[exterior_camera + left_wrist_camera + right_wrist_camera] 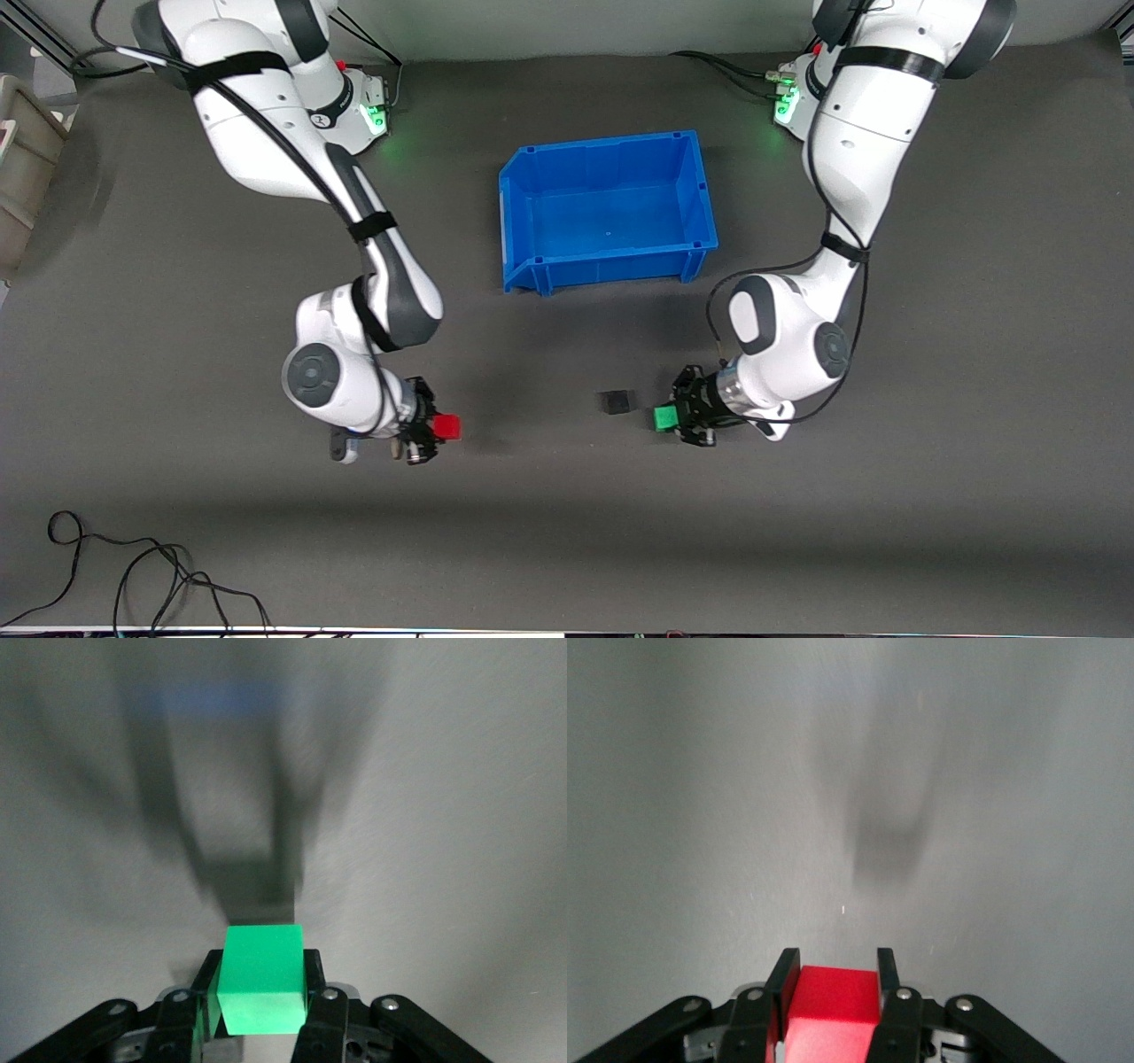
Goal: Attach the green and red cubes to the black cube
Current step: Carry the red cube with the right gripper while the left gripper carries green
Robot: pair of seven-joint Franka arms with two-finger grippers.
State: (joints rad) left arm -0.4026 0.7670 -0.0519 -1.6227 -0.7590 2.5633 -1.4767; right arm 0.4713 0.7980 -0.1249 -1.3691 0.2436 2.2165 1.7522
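Observation:
The black cube [614, 402] sits on the dark table mat, nearer to the front camera than the blue bin. My left gripper [671, 417] is shut on the green cube [664, 417], which it holds close beside the black cube with a small gap between them. The left wrist view shows the green cube [261, 979] clamped between the fingers. My right gripper [438, 429] is shut on the red cube [447, 428], toward the right arm's end of the table, well apart from the black cube. The red cube [831, 1010] sits between the fingers in the right wrist view.
An empty blue bin [608, 211] stands mid-table, nearer the robot bases. A beige container [22, 168] sits at the table edge at the right arm's end. Loose black cable [133, 576] lies near the front edge.

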